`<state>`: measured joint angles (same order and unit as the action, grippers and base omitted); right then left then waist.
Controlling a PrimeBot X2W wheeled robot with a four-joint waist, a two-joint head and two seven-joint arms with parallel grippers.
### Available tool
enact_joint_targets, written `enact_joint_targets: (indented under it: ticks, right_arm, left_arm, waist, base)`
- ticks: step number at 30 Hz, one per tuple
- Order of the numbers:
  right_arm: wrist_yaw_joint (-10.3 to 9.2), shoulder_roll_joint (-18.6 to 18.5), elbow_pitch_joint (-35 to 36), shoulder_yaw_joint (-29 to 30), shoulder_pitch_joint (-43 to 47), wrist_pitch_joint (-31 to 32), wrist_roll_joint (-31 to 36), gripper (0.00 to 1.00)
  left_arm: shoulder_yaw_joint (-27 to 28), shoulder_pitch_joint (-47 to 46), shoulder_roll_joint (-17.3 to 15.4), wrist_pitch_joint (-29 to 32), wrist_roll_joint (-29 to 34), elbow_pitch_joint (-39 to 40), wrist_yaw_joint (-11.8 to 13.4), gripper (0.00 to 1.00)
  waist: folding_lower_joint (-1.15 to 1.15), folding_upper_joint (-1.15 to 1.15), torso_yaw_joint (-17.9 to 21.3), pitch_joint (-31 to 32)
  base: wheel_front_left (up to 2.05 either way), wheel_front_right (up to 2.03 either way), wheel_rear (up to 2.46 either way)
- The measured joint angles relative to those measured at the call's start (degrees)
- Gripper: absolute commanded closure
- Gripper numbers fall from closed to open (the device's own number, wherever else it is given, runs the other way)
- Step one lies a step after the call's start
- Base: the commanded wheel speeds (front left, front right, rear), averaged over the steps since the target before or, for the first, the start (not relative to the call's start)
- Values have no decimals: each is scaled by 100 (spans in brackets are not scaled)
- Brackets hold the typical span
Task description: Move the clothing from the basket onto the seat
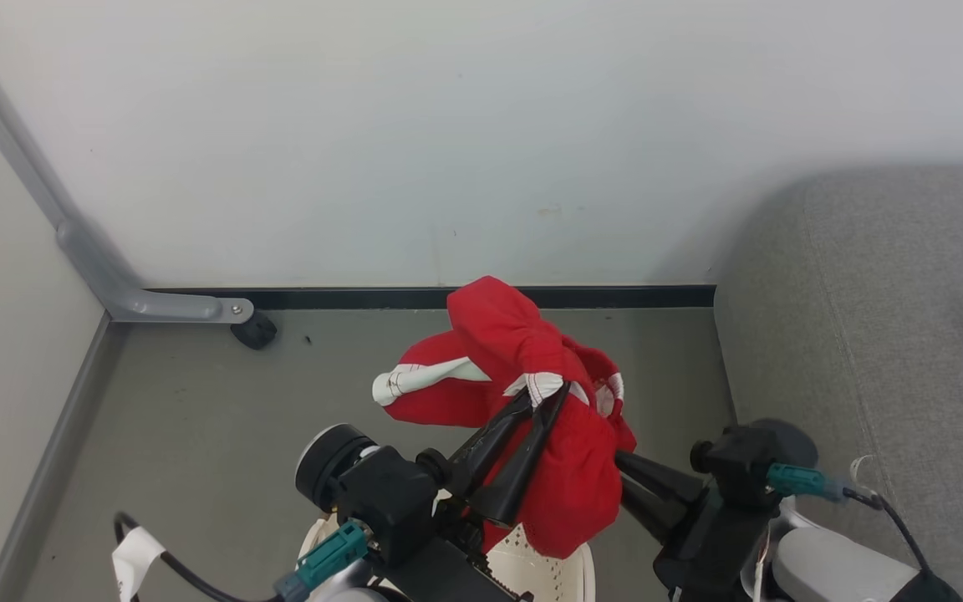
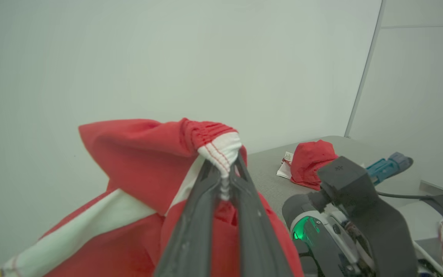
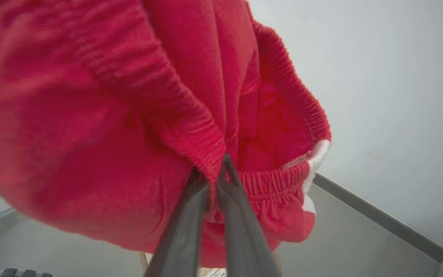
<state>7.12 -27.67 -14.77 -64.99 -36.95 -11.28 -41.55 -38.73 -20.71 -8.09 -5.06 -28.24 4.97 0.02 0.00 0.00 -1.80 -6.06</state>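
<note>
A bright red garment (image 1: 532,401) with white trim hangs in the air above the cream basket (image 1: 561,577), whose perforated wall peeks out at the bottom of the head view. My left gripper (image 1: 550,391) is shut on its white elastic band (image 2: 221,152). My right gripper (image 3: 218,173) is shut on the red gathered waistband, and its dark fingers (image 1: 649,481) run under the cloth with the tips hidden. The grey seat (image 1: 866,334) lies to the right. A second red garment (image 2: 312,163) with a white label rests on the seat.
A pale wall with a black baseboard (image 1: 415,297) closes the space ahead. A grey metal leg with a black foot (image 1: 254,330) stands at the left on the grey floor (image 1: 197,435). Cables trail from both wrists.
</note>
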Motion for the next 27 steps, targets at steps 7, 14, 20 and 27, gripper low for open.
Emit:
enact_joint_targets:
  ticks: [7, 14, 20, 27]
  right_arm:
    - [0, 126, -353, 523, 13, -165, -302, 100]
    - [-64, 321, -573, 938, 20, -250, -415, 100]
    - [-108, 322, -655, 1196, 21, -294, -475, 100]
    - [-109, 338, -803, 1358, 24, -296, -474, 100]
  left_arm:
    - [-22, 12, -24, 0, -2, 1, 1, 100]
    - [-153, 261, -111, 125, -20, 23, 3, 0]
    - [-191, 365, -200, 144, -19, 53, 3, 0]
    - [-202, 608, -415, 194, 3, 102, 31, 0]
  waist:
    - [0, 0, 46, 33]
    - [0, 0, 154, 89]
    - [0, 0, 207, 126]
    - [-1, 0, 320, 222]
  base:
    - [0, 0, 0]
    - [0, 0, 0]
    - [0, 0, 0]
    - [0, 0, 0]
